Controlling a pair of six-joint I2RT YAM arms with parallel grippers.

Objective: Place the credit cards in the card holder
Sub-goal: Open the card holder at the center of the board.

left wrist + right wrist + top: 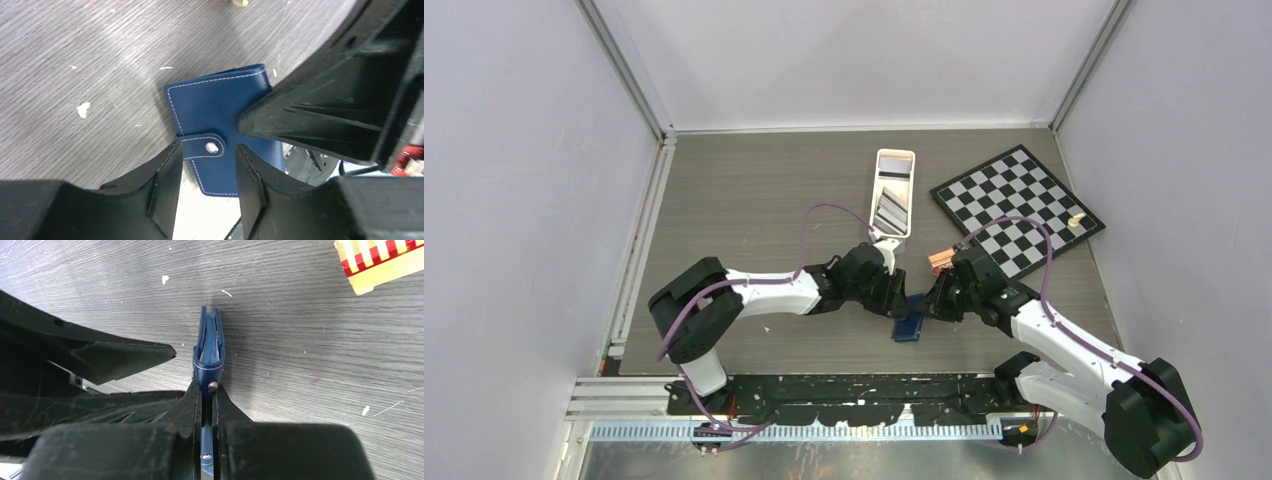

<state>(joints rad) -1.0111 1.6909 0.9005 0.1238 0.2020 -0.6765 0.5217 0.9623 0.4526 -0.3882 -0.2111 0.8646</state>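
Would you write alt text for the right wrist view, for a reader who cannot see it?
The right gripper, jaws shut, pinches the blue card holder, seen edge-on over the grey wood-grain table. A red-and-yellow striped pack sits at top right.

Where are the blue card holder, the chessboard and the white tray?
card holder (215, 107): left wrist view, on its front cover.
chessboard (1024, 190): top view, middle of the board.
tray (894, 153): top view, on its far rim.

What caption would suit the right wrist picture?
Right gripper pinches the blue card holder edge-on, grey wood-grain table behind.
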